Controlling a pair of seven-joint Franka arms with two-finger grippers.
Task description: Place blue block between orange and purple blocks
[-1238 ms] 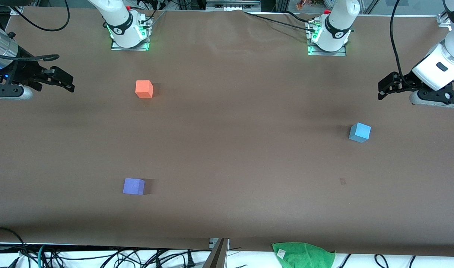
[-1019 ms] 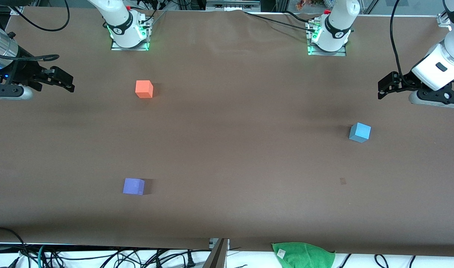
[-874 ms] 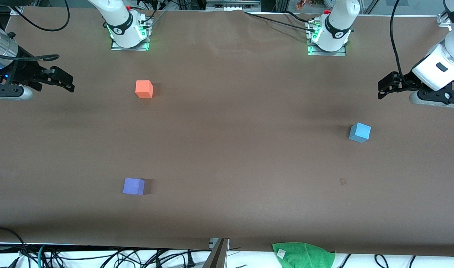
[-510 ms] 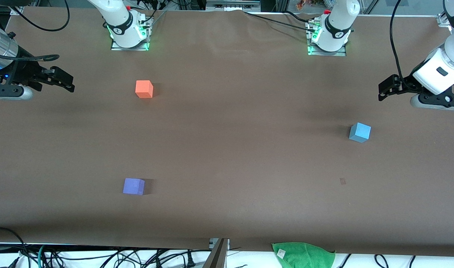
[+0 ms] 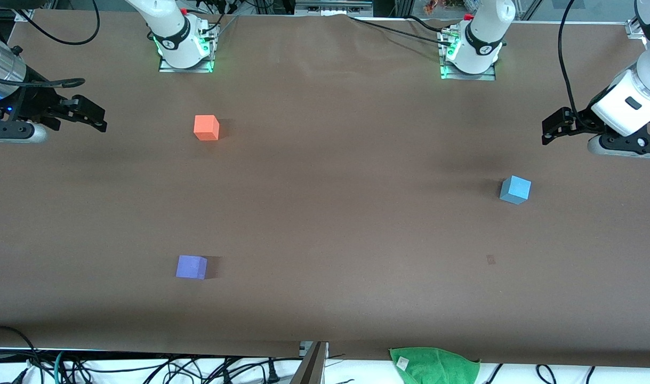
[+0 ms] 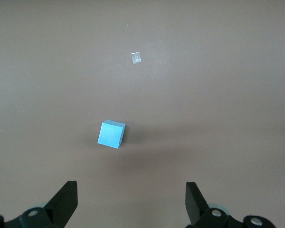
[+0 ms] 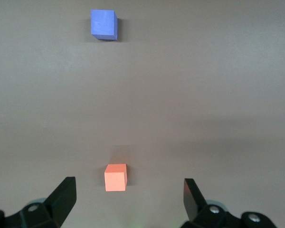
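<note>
Your blue block [image 5: 515,190] [image 6: 111,134] is sitting alone on the brown table [image 5: 335,213], toward the left arm's end, with bare surface all around it. The left gripper [image 5: 547,129] [image 6: 131,205] is hanging over the table at that same end, jaws standing wide apart and holding nothing, and nothing is lying between it and the block. A small pale scrap [image 5: 490,260] [image 6: 136,57] is lying on the table near the block, nearer to the front camera.

You are seeing the orange block [image 5: 206,127] [image 7: 116,177] and the purple block [image 5: 191,267] [image 7: 103,24] well apart from the blue one, toward the right arm's end. The orange one is sitting farther from the front camera, the purple one nearer, and the stretch of table between them is showing only brown surface.

The right gripper [image 5: 93,118] [image 7: 129,199] is waiting over the table's edge at its own end, jaws apart and holding nothing. A green cloth [image 5: 434,364] is lying at the table's near edge.
</note>
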